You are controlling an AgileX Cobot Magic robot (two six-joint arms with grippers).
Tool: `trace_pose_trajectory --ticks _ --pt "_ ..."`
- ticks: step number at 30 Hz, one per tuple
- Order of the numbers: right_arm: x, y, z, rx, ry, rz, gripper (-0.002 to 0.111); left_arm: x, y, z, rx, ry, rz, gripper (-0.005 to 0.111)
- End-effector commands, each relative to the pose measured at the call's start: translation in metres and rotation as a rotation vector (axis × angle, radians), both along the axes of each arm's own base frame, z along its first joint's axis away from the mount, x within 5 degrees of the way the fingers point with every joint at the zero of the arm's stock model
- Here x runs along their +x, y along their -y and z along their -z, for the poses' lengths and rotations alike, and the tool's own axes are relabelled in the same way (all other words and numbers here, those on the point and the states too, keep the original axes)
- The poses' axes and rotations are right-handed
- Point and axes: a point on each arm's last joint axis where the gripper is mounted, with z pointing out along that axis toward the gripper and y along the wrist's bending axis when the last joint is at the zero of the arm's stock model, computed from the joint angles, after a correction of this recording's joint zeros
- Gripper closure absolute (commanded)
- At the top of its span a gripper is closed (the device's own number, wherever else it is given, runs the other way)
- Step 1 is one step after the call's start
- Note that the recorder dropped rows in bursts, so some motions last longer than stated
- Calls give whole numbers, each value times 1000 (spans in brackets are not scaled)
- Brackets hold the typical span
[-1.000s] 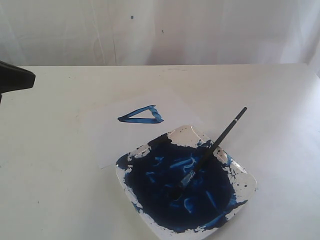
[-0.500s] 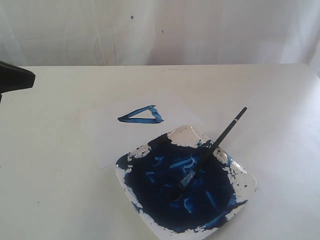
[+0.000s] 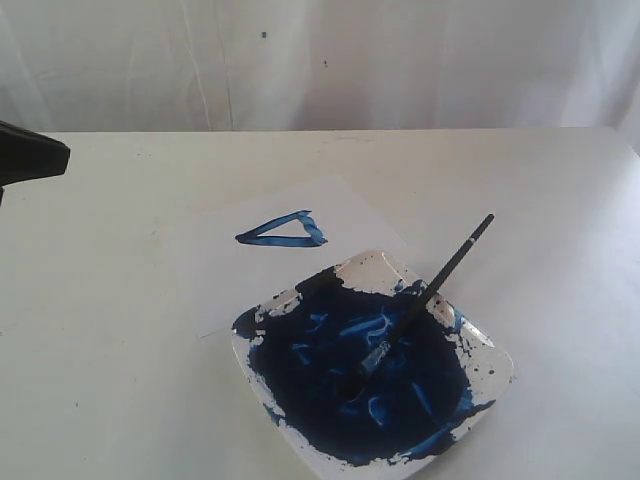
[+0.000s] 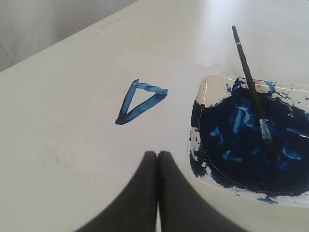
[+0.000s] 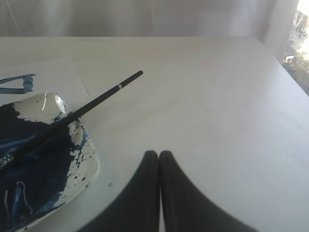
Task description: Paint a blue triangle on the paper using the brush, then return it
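Brush: held by nothing; bristle tip down in the blue paint pool, handle leaning over the rim of the plate and jutting out above the table.
Left gripper: fingers pressed together, nothing between them, hanging high above the table, well left of the paper.
Right gripper: fingers pressed together, empty, well apart from the handle's free end.
Blue triangle: closed outline on the paper, just beyond the plate.
Weight and stiffness: probably very light; thin rigid handle, soft wet bristles.
Slip: round smooth handle, likely to roll or twist between flat pads; paint near the ferrule probably slick.
Best hold: bare black handle outside the plate rim, clear of paint, squeezed across its width.
Paper: thin and limp, likely to slide or lift if dragged.
Plate: rigid, wet paint over most of its face; worth leaving alone.
Writing: none readable; only a pale band near the handle's end.
Stage: judged finished, triangle painted and brush back on the plate.
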Motion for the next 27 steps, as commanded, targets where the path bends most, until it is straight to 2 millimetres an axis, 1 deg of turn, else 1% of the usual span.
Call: trace_pose_trajectory --ticks 1,15,17,19,22,25,27 --pt "0 0 -1 10 9 -4 108 -2 1 0 -15 -8 4 107" --pt "0 0 -1 10 9 -4 108 -2 1 0 -15 -8 4 107" --pt "0 0 -1 10 9 -4 108 -5 -1 -3 5 18 -6 107" --pt "0 0 -1 10 9 -4 108 -17 -2 -10 10 73 -21 107" --pt "0 0 -1 12 9 -4 108 -48 -6 -24 24 230 -77 107" --pt "0 0 -1 12 9 -4 108 -86 -14 -41 27 452 -182 107" --pt "0 0 -1 12 9 -4 108 -115 -18 -46 8 581 -242 107"
